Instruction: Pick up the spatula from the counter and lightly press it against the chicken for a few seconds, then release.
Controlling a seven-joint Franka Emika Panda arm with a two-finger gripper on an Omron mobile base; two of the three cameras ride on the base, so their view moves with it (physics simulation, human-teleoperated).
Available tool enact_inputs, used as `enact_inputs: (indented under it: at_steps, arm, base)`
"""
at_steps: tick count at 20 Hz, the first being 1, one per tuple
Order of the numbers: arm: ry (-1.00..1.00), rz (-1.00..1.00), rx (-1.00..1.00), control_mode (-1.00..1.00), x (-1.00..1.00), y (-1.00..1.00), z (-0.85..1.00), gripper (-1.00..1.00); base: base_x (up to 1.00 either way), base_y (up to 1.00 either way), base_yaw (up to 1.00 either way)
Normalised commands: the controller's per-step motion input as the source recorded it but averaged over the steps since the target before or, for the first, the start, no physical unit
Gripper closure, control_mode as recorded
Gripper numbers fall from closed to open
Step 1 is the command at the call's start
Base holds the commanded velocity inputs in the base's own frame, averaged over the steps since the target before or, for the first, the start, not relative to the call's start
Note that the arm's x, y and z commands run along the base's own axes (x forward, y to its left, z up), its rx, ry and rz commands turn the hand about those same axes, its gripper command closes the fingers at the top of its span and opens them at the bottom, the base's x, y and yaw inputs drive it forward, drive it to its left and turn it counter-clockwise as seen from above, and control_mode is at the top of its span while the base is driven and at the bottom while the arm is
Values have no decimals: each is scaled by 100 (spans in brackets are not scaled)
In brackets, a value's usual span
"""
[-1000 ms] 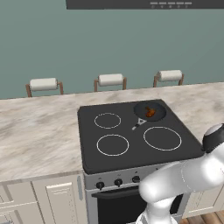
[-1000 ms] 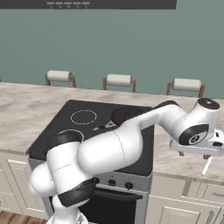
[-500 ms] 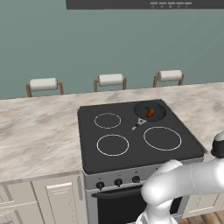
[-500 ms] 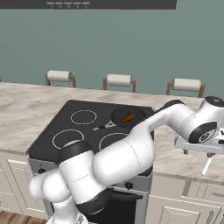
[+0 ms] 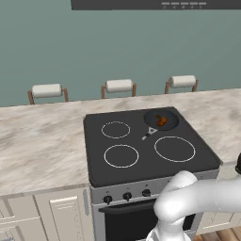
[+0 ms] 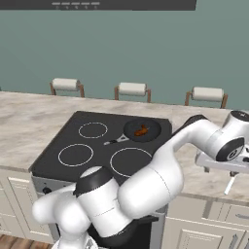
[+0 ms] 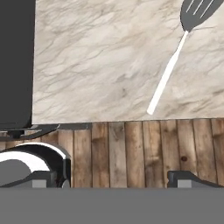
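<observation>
The spatula [image 7: 168, 74] lies on the marble counter to the right of the stove; it has a white handle and a dark slotted head [image 7: 199, 11]. In the hand view it sits at the upper right, well beyond my fingertips. My gripper [image 7: 113, 179] is open with nothing between its fingers, hanging over the counter's front edge and the wooden floor. In the right base view the gripper [image 6: 224, 164] hovers above the spatula's white handle [image 6: 229, 184]. The chicken [image 6: 141, 130] [image 5: 161, 120] rests in a small black pan [image 5: 172, 122] on the stove's back right burner.
The black stove [image 5: 141, 155] has several ringed burners, and its dark edge [image 7: 15, 65] shows at the left of the hand view. Marble counter [image 5: 42, 146] extends on both sides. Three stools [image 6: 131, 89] stand behind the counter. My arm arches over the stove's right front corner.
My arm has shifted lower, with the gripper still over the right-hand counter. The pan with the chicken is now uncovered in the right base view.
</observation>
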Motion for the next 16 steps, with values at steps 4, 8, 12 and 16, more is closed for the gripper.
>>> enact_inputs:
  at_steps: [4,8,12,16]
  arm:
    - [0,0,0,-100,9,0,-31,-100]
    - [-1,0,-3,-100,7,-1,-19,-100]
    - [0,0,-3,-100,7,-3,-16,-100]
    - [0,0,-2,-100,8,-3,-15,-100]
  base:
    - [0,0,0]
    - [0,0,0]
    - [0,0,0]
    - [0,0,0]
